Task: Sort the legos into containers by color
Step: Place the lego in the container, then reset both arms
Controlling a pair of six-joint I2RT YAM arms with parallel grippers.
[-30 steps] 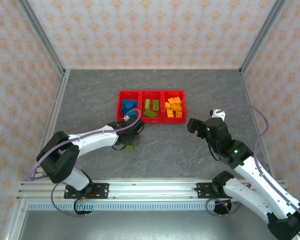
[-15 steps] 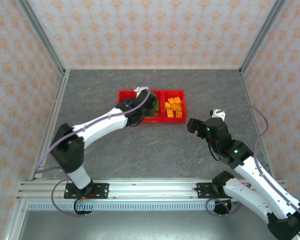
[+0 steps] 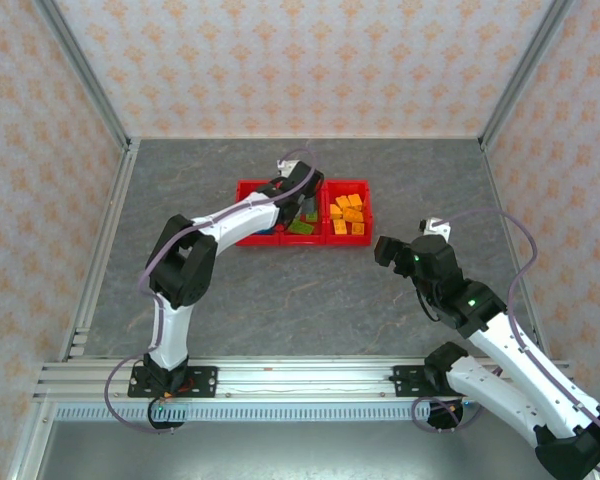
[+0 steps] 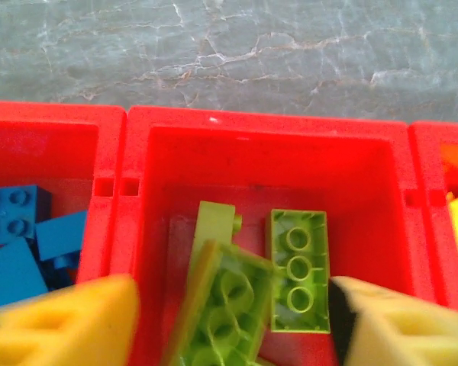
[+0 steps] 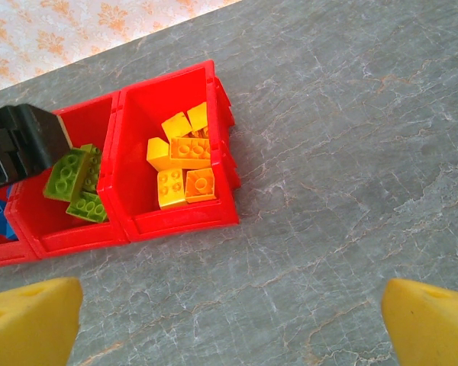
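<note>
While my left gripper point(image 4: 237, 328) hangs spread over the middle bin point(image 4: 267, 160), lime bricks point(image 4: 298, 271) look light, rigid: pinch flat sides.

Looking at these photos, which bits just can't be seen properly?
- Top view: the left arm covers most of the blue bin and part of the middle bin, so their contents cannot be counted.
- Left wrist view: the tilted green brick inside the left end effector is blurred and cut off by the bottom edge; whether anything touches it is unclear.
- Right wrist view: the blue bin is cut off by the left edge.
</note>
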